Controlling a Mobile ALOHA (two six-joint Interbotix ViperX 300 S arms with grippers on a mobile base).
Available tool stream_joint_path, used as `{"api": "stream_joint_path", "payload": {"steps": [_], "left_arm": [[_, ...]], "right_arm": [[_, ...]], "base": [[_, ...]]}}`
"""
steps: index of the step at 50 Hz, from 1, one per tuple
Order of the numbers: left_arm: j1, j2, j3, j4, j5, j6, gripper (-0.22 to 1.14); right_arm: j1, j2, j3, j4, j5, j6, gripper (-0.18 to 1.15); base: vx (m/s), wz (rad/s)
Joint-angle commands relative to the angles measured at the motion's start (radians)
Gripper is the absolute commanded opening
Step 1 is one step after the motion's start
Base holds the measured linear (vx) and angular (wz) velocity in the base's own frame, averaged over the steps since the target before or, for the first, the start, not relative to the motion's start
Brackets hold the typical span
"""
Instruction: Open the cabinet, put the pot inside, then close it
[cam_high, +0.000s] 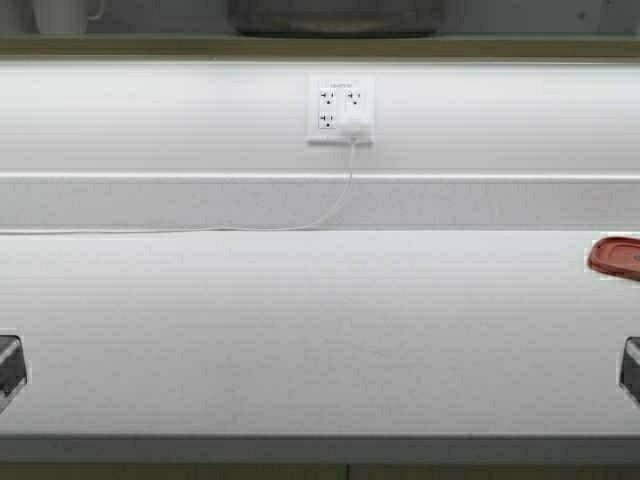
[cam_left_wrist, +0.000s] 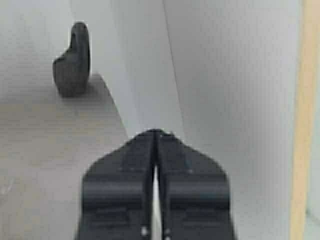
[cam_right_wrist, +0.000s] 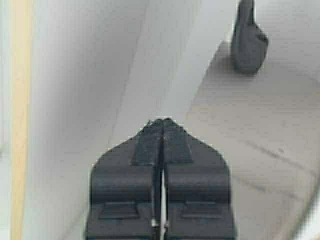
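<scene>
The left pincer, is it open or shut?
Partly open, and closing: the black left pincer has a narrow gap between its two fingers, holding nothing.

A white countertop fills the lower frame, meeting a pale backsplash wall. At upper centre sits a white outlet plate; its white cord trails left. A red lid lies at right edge.

Open countertop ahead; only a red lid and cord intrude.

worktop: smooth matt white | lid: glossy red plastic | fingers: matt black plastic
</scene>
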Motion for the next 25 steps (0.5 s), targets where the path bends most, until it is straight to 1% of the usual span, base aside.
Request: {"api": "stream_joint_path", "payload": {"steps": [1, 3, 5, 8, 16, 21, 25], "left_arm": [[-0.012, -0.072, 0.048, 0.008, 0.003, 0.144, 0.06], [-0.014, -0.092, 0.063, 0.008, 0.017, 0.212, 0.08], [-0.015, -0.114, 0.077, 0.008, 0.043, 0.284, 0.06], [-0.014, -0.155, 0.095, 0.008, 0.103, 0.403, 0.05], [-0.008, -0.249, 0.092, -0.006, 0.327, 0.758, 0.05], [0.028, -0.282, 0.061, -0.055, 0.477, 1.005, 0.04], [0.063, -0.296, 0.037, -0.089, 0.571, 1.146, 0.04]], "right_arm": [[0.008, -0.044, 0.006, -0.061, 0.028, -0.095, 0.11], [0.009, -0.054, 0.008, -0.098, 0.063, -0.137, 0.10], [0.008, -0.064, 0.006, -0.130, 0.115, -0.183, 0.09], [0.008, -0.087, 0.003, -0.166, 0.227, -0.267, 0.08], [0.008, -0.137, -0.043, -0.172, 0.486, -0.518, 0.08], [0.008, -0.146, -0.087, -0.167, 0.626, -0.676, 0.08], [0.008, -0.149, -0.107, -0.161, 0.695, -0.756, 0.08]], "base": [[-0.15, -0.06], [-0.16, -0.07], [-0.17, -0.08], [-0.18, -0.09], [-0.20, -0.09], [-0.19, -0.08], [-0.20, -0.07]]}}
